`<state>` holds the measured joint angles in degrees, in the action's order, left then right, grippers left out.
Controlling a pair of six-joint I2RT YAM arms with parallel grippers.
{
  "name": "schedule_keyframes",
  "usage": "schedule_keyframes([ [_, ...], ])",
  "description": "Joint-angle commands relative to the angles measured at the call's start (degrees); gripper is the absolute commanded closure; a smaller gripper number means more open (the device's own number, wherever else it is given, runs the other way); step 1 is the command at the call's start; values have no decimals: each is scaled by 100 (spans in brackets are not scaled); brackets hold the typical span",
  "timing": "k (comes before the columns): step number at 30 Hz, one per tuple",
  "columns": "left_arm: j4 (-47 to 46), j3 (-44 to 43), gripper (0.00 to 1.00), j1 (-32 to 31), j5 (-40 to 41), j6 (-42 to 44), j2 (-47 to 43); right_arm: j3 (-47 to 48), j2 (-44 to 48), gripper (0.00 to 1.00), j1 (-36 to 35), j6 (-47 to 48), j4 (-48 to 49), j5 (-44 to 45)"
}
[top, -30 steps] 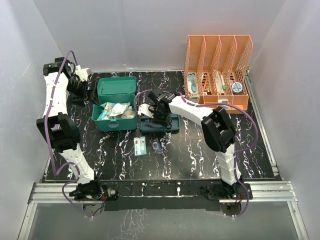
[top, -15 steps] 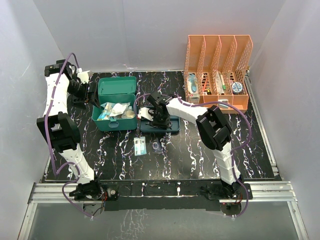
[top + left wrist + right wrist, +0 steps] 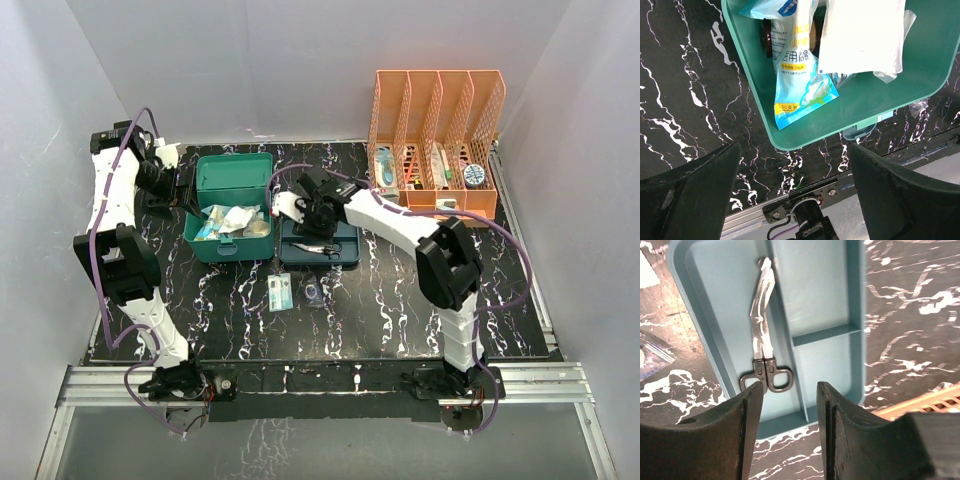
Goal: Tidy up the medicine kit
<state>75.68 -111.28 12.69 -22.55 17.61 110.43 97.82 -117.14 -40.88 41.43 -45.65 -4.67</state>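
The teal medicine kit (image 3: 232, 240) stands open with its lid (image 3: 234, 172) raised behind it. A blue and yellow swab packet (image 3: 800, 85) and a white packet (image 3: 860, 30) lie in the kit (image 3: 790, 140). My left gripper (image 3: 188, 186) hovers at the kit's left side, and in the wrist view it (image 3: 795, 190) is open and empty. Right of the kit lies a blue-grey tray (image 3: 345, 255) with metal scissors (image 3: 762, 335) flat in its long compartment. My right gripper (image 3: 789, 430) is open above the tray (image 3: 825, 355), clear of the scissors (image 3: 325, 248).
An orange mesh file rack (image 3: 435, 140) holding several items stands at the back right. Two small packets (image 3: 281, 292) (image 3: 316, 292) lie on the black marbled table in front of the tray. Grey walls close in on both sides.
My right gripper has opened and lifted back from the tray, leaving the scissors lying in it. The left arm has barely moved.
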Motion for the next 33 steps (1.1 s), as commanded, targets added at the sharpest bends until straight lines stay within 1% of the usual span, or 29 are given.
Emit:
schedule_keyframes([
  [1,102,-17,12,41,-72,36,-416,-7,732,55,-7,-231,456,67],
  [3,159,-84,12,41,-66,31,-412,-55,871,54,-4,-503,430,177],
  [4,182,-114,12,41,-61,25,-419,-16,939,54,-7,-896,424,304],
  [6,221,-174,12,41,-41,4,-425,154,1055,55,-57,-2033,325,493],
  [7,236,-197,12,41,-35,-14,-419,181,1100,56,-138,-2839,249,736],
  [9,295,-289,12,41,-26,-64,-359,81,1195,59,-448,-4115,7,1371],
  [11,377,-437,12,41,6,-125,-269,-118,1267,62,-704,-5332,-275,1779],
  [12,406,-513,12,41,31,-156,-221,-262,1319,62,-860,-5833,-346,1879],
  [14,427,-650,12,41,152,-244,-137,-574,1446,59,-1238,-6790,-280,2060],
  [17,362,-784,10,41,338,-350,-75,-903,1483,54,-1662,-7710,-276,2442],
  [19,321,-810,10,41,388,-378,-61,-1024,1419,52,-1757,-8153,-467,2553],
  [22,363,-847,8,41,378,-390,-48,-1258,1376,48,-1832,-8364,-516,2575],
  [29,435,-830,2,41,325,-349,-99,-1696,1188,46,-1822,-8340,-215,2601],
  [33,499,-827,1,32,269,-302,-119,-1792,979,45,-1766,-8242,53,2342],
])
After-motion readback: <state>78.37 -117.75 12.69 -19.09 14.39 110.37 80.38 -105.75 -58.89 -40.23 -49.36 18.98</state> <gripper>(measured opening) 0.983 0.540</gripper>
